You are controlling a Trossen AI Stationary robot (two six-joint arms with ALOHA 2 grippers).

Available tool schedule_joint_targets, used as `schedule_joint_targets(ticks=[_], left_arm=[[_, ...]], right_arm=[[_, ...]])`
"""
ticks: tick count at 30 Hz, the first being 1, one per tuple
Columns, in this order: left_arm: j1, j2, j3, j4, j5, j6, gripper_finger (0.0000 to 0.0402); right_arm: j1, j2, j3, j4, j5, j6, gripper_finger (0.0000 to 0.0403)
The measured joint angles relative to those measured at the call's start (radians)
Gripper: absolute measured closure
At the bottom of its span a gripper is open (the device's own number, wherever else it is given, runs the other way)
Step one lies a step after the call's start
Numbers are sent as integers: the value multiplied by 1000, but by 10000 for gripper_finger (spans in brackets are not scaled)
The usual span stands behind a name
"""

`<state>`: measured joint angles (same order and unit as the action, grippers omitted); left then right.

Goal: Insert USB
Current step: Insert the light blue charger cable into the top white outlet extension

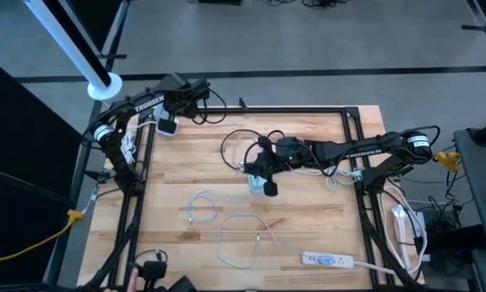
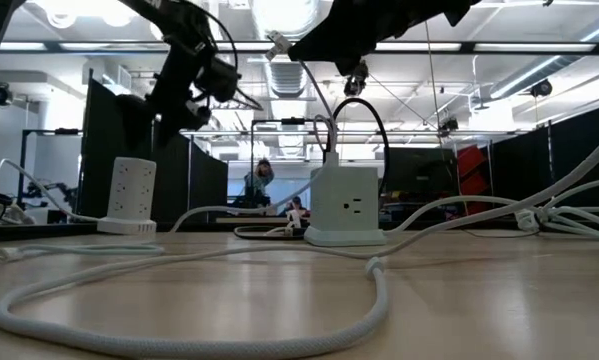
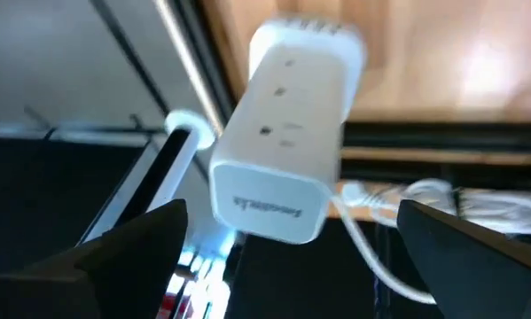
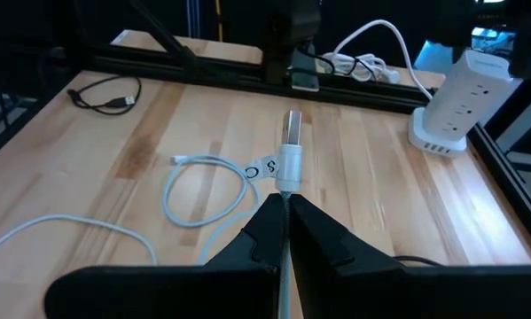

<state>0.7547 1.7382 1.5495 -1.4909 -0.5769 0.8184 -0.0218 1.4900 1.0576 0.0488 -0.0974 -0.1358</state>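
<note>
Bench: pale wood (image 1: 307, 211), loose white cables near its front edge.
Left tool (image 3: 287, 244): released, fingers spread either side of the white tower strip (image 1: 167, 126) at the far left corner.
Right tool (image 4: 285, 213): clenched on the USB plug (image 4: 291, 146), plug pointing forward, likely for insertion.
Cube charger (image 2: 345, 205): mid-bench, directly beneath the right tool.

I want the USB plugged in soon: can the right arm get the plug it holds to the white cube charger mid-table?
Probably yes. The right gripper, shut on the USB plug, hovers right beside the cube charger, with nothing seen between them; the left gripper is off at the tower charger.
</note>
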Motion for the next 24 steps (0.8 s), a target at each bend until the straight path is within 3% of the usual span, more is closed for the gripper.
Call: schedule_joint_targets(ticks=[8, 24], left_arm=[[38, 0, -66, 58, -69, 15, 7], [112, 5, -133, 151, -72, 110, 8]], right_arm=[[3, 0, 0, 11, -16, 6, 403], [16, 0, 0, 14, -18, 6, 403]])
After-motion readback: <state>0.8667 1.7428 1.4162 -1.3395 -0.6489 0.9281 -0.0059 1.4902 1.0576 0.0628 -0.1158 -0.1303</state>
